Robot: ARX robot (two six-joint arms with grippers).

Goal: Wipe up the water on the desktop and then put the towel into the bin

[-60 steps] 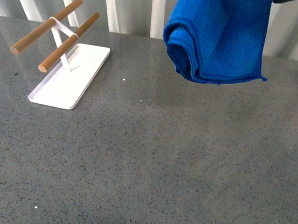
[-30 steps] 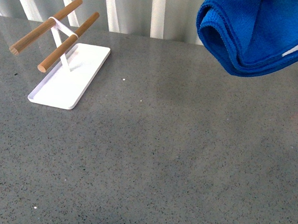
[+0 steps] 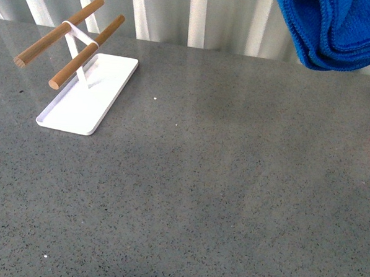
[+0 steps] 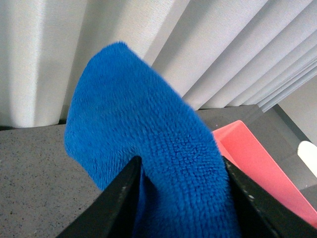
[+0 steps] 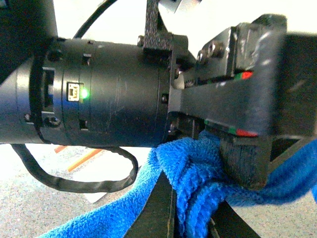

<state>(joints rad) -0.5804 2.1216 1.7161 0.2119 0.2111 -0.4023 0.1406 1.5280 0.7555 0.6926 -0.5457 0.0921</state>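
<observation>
- The towel (image 3: 339, 35) hangs bunched in the air, high over the far right part of the counter (image 3: 201, 189), and touches nothing below it.
- The left fingers (image 4: 119, 208) stand moderately apart. The thick folds fill the whole gap, so they seem to grip the cloth.
- The right fingers (image 5: 161, 208) are narrow, with a bunch of the same cloth pressed between them. The left arm (image 5: 99, 94) is just beside them, so both arms are at the towel together.
- The cloth is crumpled and has no clear long axis.
- The bin (image 4: 257, 163), pink, shows only in the left wrist view, beyond the towel and lower than it. I cannot tell if it stands on the counter or beside it.
- I see no water on the counter, so I judge that the wiping is finished and the carrying to the bin is in hand.
- The release should come only once the towel is over the bin's opening. Two grips on one cloth may pull against each other.
- There is open room: the white tray (image 3: 75, 111) with its wooden rods (image 3: 87, 49) stands far left, well apart, and the curtain (image 3: 197, 18) is behind.
</observation>
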